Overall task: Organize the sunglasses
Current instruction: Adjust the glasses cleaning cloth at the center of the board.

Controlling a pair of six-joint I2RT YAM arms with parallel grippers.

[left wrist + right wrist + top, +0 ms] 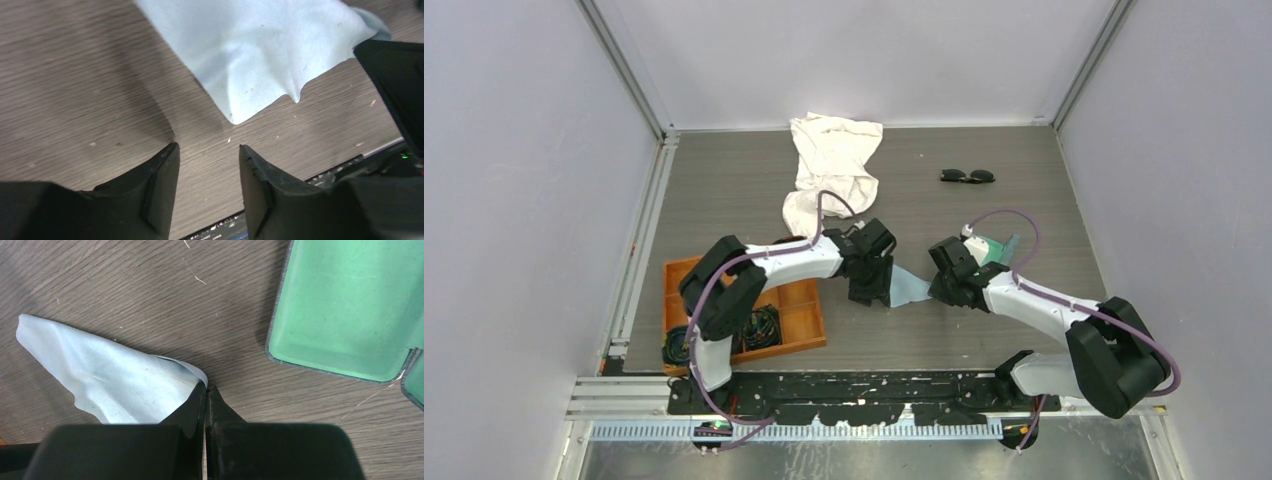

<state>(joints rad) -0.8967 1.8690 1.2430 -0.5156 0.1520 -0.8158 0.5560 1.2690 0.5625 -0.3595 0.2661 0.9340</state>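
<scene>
Sunglasses point(968, 176) show only overhead; right end effector point(206, 390) pinches blue cloth point(115, 385) close-up.

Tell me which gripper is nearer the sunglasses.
Right. The right gripper, shut on the blue cloth, lies nearly straight toward the bases from the sunglasses; the open left gripper lies farther left.

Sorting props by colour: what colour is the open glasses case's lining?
The lining is mint green, clearest in the right wrist view.

Left hand point(207, 148) fingers parted, empty; right hand point(206, 388) clamped on blue cloth point(115, 385); hands face each other.
</scene>
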